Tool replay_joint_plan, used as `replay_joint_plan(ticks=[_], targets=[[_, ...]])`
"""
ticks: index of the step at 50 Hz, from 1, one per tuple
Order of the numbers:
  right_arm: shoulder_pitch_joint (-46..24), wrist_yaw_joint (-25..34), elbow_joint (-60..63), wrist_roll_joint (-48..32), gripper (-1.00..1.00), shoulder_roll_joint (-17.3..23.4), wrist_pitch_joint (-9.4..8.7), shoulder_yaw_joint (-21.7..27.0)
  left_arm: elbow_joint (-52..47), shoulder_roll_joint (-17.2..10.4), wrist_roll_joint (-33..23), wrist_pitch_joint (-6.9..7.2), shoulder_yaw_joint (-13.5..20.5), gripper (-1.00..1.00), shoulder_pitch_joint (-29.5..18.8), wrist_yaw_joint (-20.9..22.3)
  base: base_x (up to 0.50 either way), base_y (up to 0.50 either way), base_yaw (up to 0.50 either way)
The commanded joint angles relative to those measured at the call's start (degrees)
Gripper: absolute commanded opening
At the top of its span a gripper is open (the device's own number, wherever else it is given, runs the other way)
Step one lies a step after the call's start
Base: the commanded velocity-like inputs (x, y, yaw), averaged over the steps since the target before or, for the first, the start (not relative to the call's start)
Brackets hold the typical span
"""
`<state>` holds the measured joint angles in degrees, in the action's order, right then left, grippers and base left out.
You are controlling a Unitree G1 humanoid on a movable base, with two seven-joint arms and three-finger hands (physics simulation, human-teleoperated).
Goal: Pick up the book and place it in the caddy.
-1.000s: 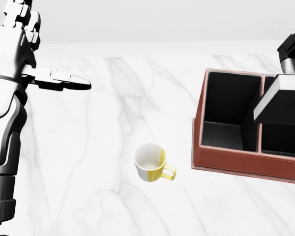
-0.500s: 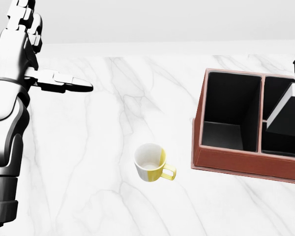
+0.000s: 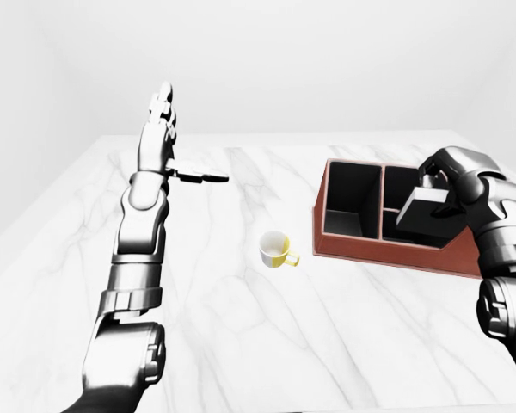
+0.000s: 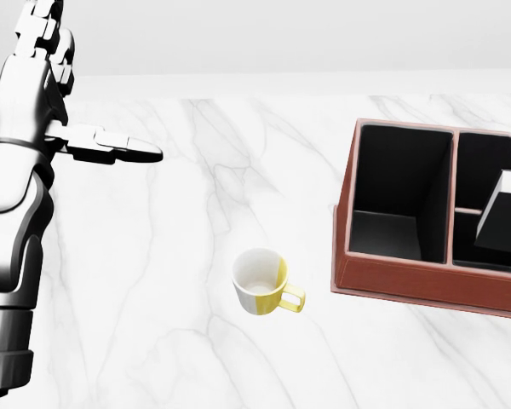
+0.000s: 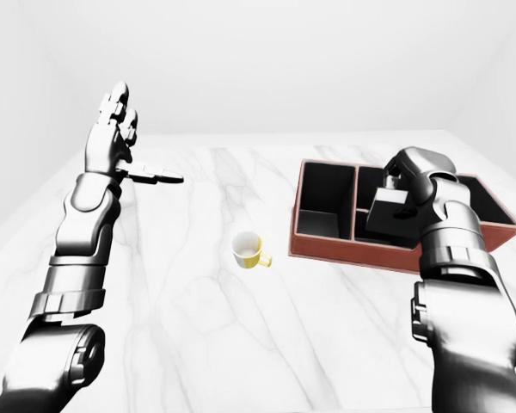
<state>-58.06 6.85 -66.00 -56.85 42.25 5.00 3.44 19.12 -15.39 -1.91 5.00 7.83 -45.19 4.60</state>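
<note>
right hand (image 3: 451,176) clamped on book (image 3: 424,213), tilted down into caddy (image 3: 344,244) slot; left hand (image 3: 162,129) splayed, raised clear

Caddy (image 3: 361,246) red-brown, dark compartments, on white marbled surface (image 3: 241,335). Right hand (image 3: 451,176) above caddy's right part, fingers (image 3: 433,166) closed on dark book (image 3: 423,212), book tilted, lower end inside caddy. Yellow-white mug (image 3: 277,249) just left of caddy. Left hand (image 3: 162,129) raised, fingers spread, well left of caddy.
</note>
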Motion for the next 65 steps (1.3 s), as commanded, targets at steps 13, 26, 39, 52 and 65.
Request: replay_joint_plan(ticks=[13,26,39,52,65], targets=[[-2.9,-9.6,-4.7,-5.7,-1.0,-1.7,0.0,-1.4,-0.1,-0.3,0.0,0.0,0.3,1.0,1.0,-0.3,0.0,0.0,0.0],[-3.7,-11.3,-5.7,-7.2,-1.0,-2.9,0.0,-1.8,-0.5,-0.3,-0.1,0.0,0.3,1.0,1.6,-0.3,0.0,0.0,0.0],[-3.1,-14.1,-7.7,-8.4,-1.0,-4.0,0.0,-2.3,-0.6,-0.3,-0.3,0.0,0.4,1.0,2.3,-0.3,0.0,0.0,0.0],[-1.7,-18.6,-9.3,-10.1,-1.0,-4.8,0.0,-2.8,-0.1,-0.1,-0.4,0.0,0.5,1.0,3.5,-0.3,0.0,0.0,0.0],[-0.7,-22.3,-10.4,-11.0,-1.0,-6.0,0.0,-2.8,-0.6,-0.1,-0.4,0.0,0.6,1.0,4.5,-0.3,0.0,0.0,0.0]])
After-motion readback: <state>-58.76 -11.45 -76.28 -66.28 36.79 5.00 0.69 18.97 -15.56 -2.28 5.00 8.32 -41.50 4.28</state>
